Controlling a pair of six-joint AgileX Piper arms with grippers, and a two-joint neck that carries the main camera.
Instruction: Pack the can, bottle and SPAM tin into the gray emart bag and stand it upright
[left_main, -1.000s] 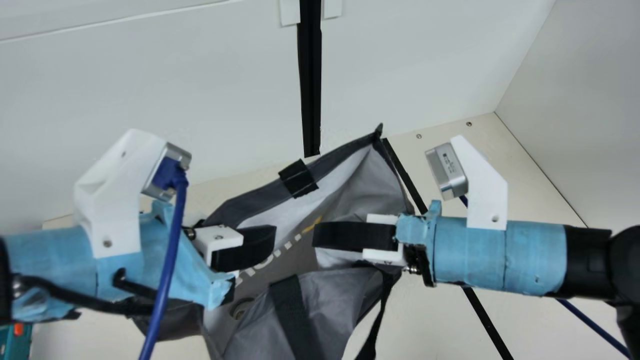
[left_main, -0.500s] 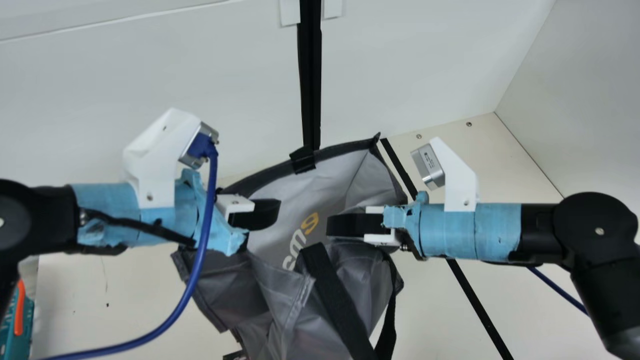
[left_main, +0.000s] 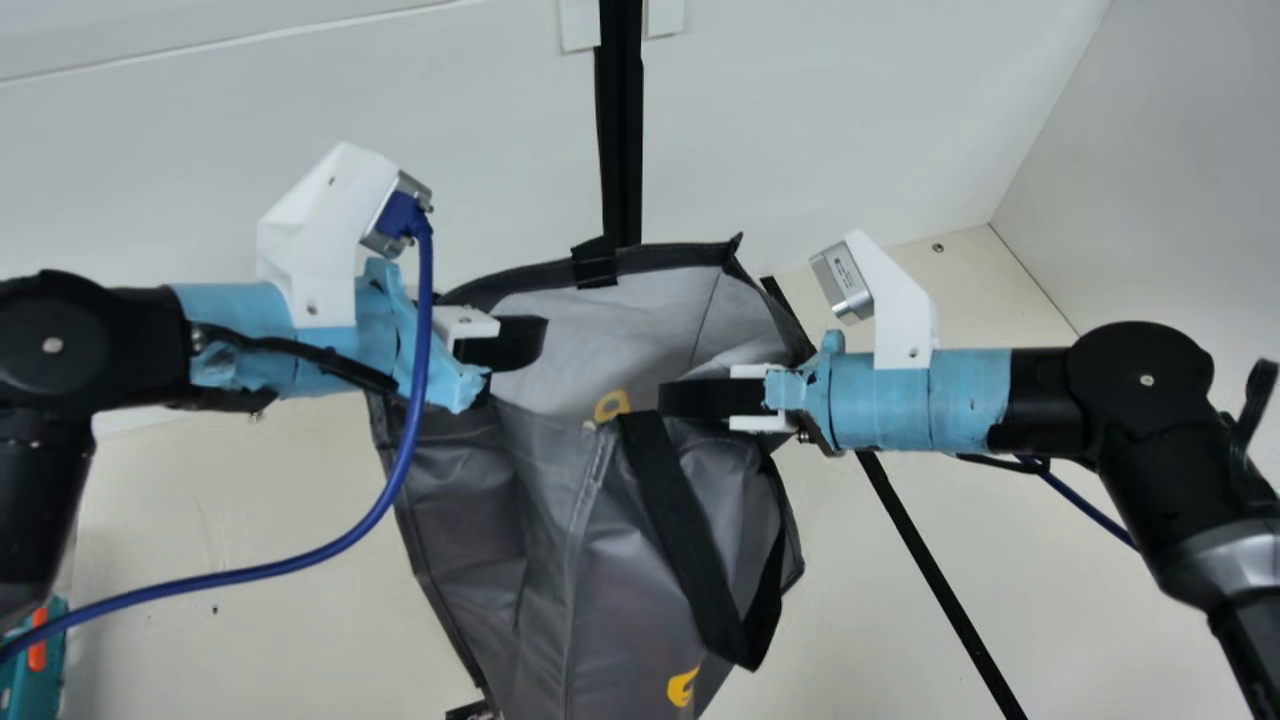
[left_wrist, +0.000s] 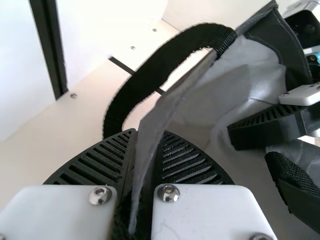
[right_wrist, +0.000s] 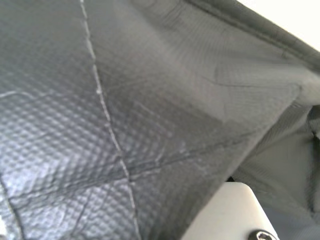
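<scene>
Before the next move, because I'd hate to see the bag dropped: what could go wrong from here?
The left claw pinches only a thin layer of the gray bag, so a heavy load might pull it free.

The black strap hangs slack down the bag's front, below the right claw, and could snag an arm as it withdraws.

The bag's side is creased and folding inward, so it may slump instead of standing upright once released.

The bag (left_main: 540, 500) is gray with yellow markings (left_main: 684, 687) and black straps (left_main: 690, 530), the arm sleeves (left_main: 880, 400) light blue, camera brackets (left_main: 905, 310) white, left cable (left_main: 422, 310) blue, and tabletop (left_main: 250, 490) cream.
</scene>
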